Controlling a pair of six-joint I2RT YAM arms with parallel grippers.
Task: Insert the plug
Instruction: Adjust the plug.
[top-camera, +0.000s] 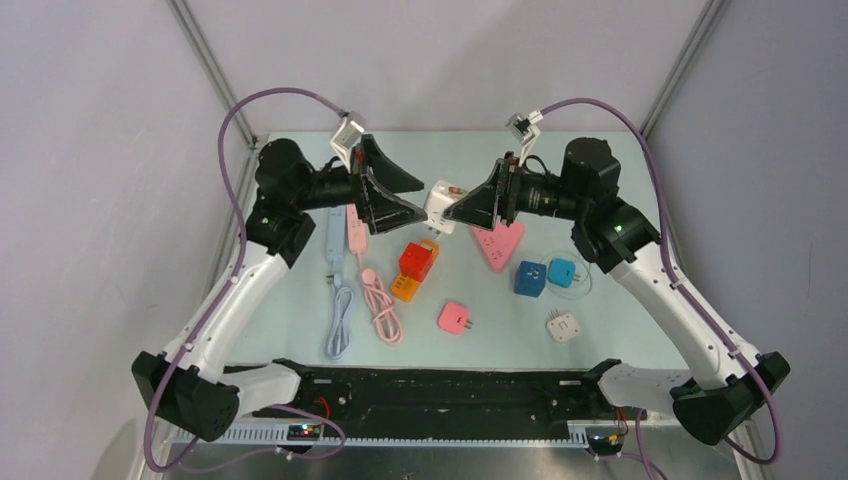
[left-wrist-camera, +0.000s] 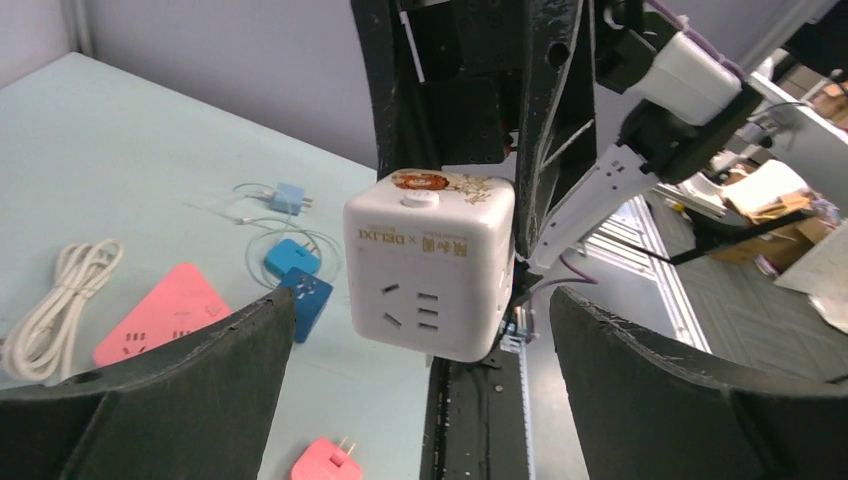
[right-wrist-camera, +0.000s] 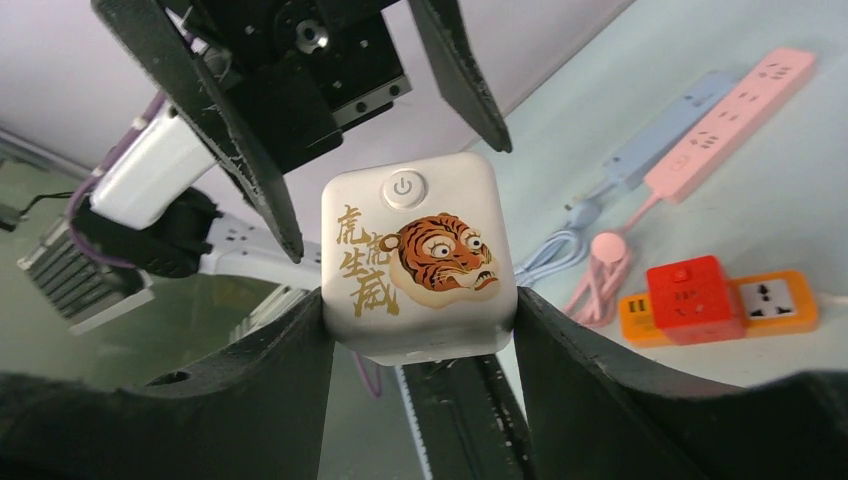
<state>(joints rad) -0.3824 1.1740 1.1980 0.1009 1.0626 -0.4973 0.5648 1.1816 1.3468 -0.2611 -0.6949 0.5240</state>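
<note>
A white cube socket (top-camera: 443, 205) with a tiger picture and a power button is held in the air above the middle of the table. My right gripper (top-camera: 455, 210) is shut on it, and in the right wrist view both fingers press the cube's (right-wrist-camera: 418, 260) sides around the gripper's midpoint (right-wrist-camera: 420, 300). My left gripper (top-camera: 423, 199) faces it from the left and is open. In the left wrist view the cube (left-wrist-camera: 430, 265) shows its socket holes, with a gap to each finger of the left gripper (left-wrist-camera: 422, 305).
On the table lie a pink triangular power strip (top-camera: 498, 243), a blue cube (top-camera: 529, 278), a light blue plug (top-camera: 562, 271), a white plug (top-camera: 564, 326), a pink plug (top-camera: 454, 318), a red cube (top-camera: 417, 260) on an orange strip (top-camera: 404, 289), and pink (top-camera: 356, 228) and blue (top-camera: 335, 232) power strips.
</note>
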